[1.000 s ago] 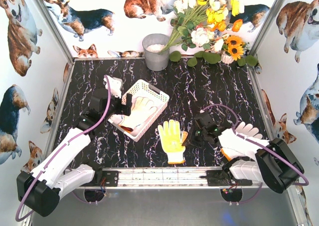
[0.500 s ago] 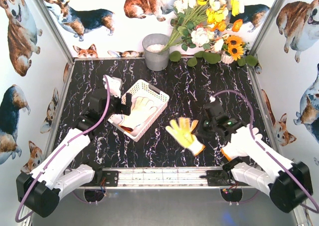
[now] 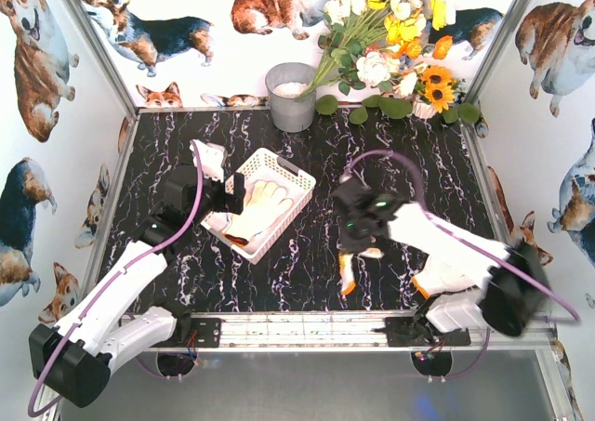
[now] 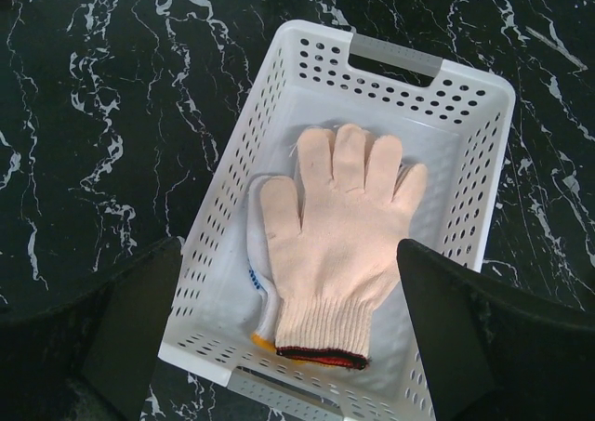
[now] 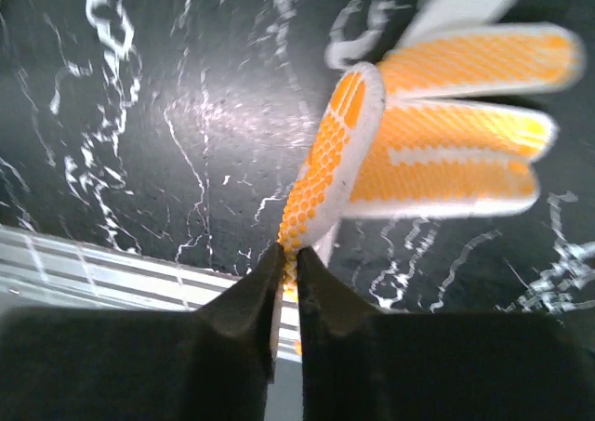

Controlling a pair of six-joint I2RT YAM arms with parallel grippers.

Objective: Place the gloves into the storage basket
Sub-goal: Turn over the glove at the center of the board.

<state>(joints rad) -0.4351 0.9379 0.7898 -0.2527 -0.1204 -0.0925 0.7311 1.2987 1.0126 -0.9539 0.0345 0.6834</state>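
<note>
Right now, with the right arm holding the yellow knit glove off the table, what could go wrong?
1. The right arm's fingers pinch only a thin edge of the yellow dotted knit glove; it hangs loose and could slip out in transit.
2. The left arm's open fingers hover right over the white perforated plastic basket, so the arms might collide at the drop.
3. The dangling white cuff may catch on the basket rim and drape outside.
</note>
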